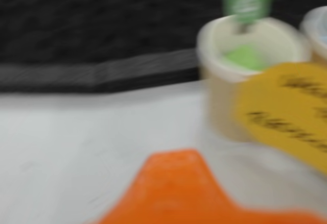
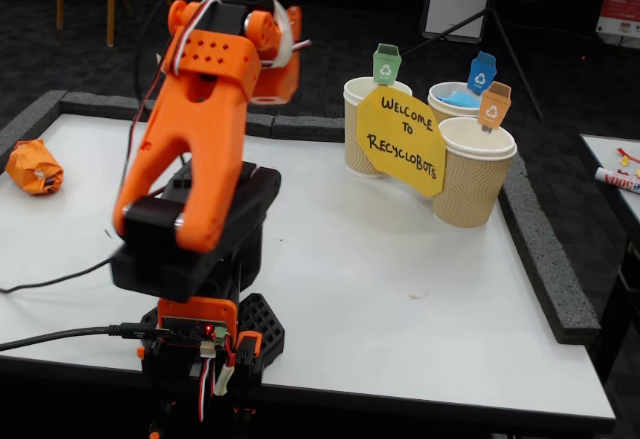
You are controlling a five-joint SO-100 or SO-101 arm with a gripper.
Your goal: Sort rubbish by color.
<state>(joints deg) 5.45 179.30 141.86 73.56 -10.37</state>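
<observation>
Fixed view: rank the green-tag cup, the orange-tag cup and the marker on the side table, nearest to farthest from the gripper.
1. Green-tag cup, just right of the gripper.
2. Orange-tag cup, farther right.
3. Marker, far right edge.

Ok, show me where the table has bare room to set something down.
In the fixed view, the widest bare patch of the white table lies between the arm's base and the cups, out to the near and right edges. A smaller patch lies between the orange wad and the arm. It is crowded at the far right, where three cups and the yellow sign cluster.
</observation>
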